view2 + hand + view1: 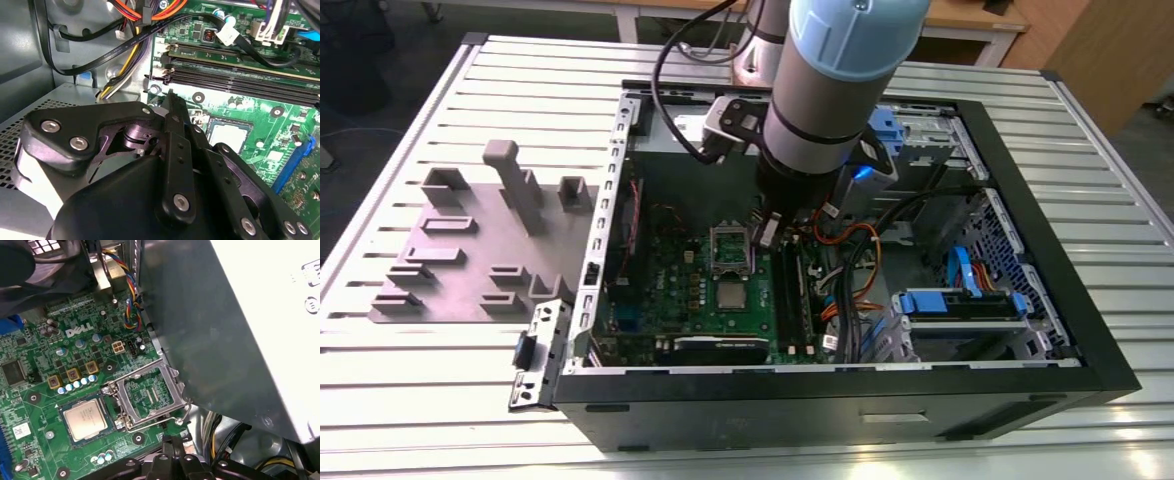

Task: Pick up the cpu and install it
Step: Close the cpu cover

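The cpu [731,292] [86,419] [227,135] lies flat, silver top up, in its socket on the green motherboard [667,290] inside the open computer case. The socket's metal bracket frame [150,395] [731,250] is swung open beside it. My gripper [767,232] [171,96] [172,441] hangs just above the board beside the open bracket, a short way from the cpu. Its black fingers are shut together with nothing between them.
A grey plate with upright plastic blocks [480,250] lies on the slatted table at the exterior view's left. Inside the case are memory slots [240,80], orange and black cables [847,260], a blue drive caddy [961,302] and a grey metal box [240,330] close to the socket.
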Motion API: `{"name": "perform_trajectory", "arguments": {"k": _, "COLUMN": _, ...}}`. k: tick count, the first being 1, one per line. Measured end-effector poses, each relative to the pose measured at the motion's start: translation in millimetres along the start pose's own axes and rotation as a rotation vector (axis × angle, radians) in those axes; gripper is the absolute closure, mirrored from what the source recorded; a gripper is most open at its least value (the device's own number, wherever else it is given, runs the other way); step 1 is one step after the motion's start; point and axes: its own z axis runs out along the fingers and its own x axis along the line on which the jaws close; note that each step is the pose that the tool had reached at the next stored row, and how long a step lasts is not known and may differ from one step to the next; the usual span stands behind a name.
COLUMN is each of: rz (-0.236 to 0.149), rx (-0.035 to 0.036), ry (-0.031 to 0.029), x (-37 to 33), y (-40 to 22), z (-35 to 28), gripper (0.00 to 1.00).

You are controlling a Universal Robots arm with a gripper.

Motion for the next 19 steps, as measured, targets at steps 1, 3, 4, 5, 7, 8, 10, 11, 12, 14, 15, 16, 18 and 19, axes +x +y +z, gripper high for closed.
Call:
{"name": "perform_trajectory", "arguments": {"k": 1, "rz": -0.002, "rx": -0.0006, "ry": -0.0007, "x": -0.6, "y": 0.2, "z": 0.9, "gripper": 0.89}}
{"name": "perform_trajectory", "arguments": {"k": 3, "rz": -0.002, "rx": -0.0011, "ry": -0.0025, "x": -2.0, "y": 0.7, "z": 2.5, "gripper": 0.89}}
{"name": "perform_trajectory", "arguments": {"k": 4, "rz": -0.002, "rx": -0.0012, "ry": -0.0031, "x": -2.7, "y": 1.1, "z": 3.2, "gripper": 0.89}}
{"name": "perform_trajectory", "arguments": {"k": 5, "rz": -0.002, "rx": -0.0015, "ry": -0.0038, "x": -3.3, "y": 1.3, "z": 3.9, "gripper": 0.89}}
{"name": "perform_trajectory", "arguments": {"k": 7, "rz": -0.002, "rx": -0.0054, "ry": -0.0126, "x": -3.5, "y": 1.3, "z": 5.5, "gripper": 0.89}}
{"name": "perform_trajectory", "arguments": {"k": 8, "rz": -0.003, "rx": -0.0107, "ry": -0.0247, "x": -3.6, "y": 1.4, "z": 5.8, "gripper": 0.89}}
{"name": "perform_trajectory", "arguments": {"k": 10, "rz": -0.003, "rx": -0.0214, "ry": -0.0495, "x": -3.5, "y": 1.4, "z": 6.5, "gripper": 0.89}}
{"name": "perform_trajectory", "arguments": {"k": 11, "rz": -0.003, "rx": -0.0247, "ry": -0.057, "x": -3.4, "y": 1.3, "z": 7.1, "gripper": 0.89}}
{"name": "perform_trajectory", "arguments": {"k": 12, "rz": -0.003, "rx": -0.0258, "ry": -0.0602, "x": -3.3, "y": 1.3, "z": 8.3, "gripper": 0.89}}
{"name": "perform_trajectory", "arguments": {"k": 14, "rz": 0.008, "rx": -0.0244, "ry": -0.0621, "x": -2.9, "y": 1.1, "z": 10.6, "gripper": 0.89}}
{"name": "perform_trajectory", "arguments": {"k": 15, "rz": 0.022, "rx": -0.0219, "ry": -0.0637, "x": -2.7, "y": 1.0, "z": 11.5, "gripper": 0.89}}
{"name": "perform_trajectory", "arguments": {"k": 16, "rz": 0.036, "rx": -0.0195, "ry": -0.0654, "x": -2.6, "y": 0.9, "z": 12.3, "gripper": 0.89}}
{"name": "perform_trajectory", "arguments": {"k": 18, "rz": 0.057, "rx": -0.016, "ry": -0.0684, "x": -2.4, "y": 0.8, "z": 13.6, "gripper": 0.89}}
{"name": "perform_trajectory", "arguments": {"k": 19, "rz": 0.06, "rx": -0.0159, "ry": -0.0693, "x": -2.5, "y": 0.7, "z": 14.3, "gripper": 0.89}}
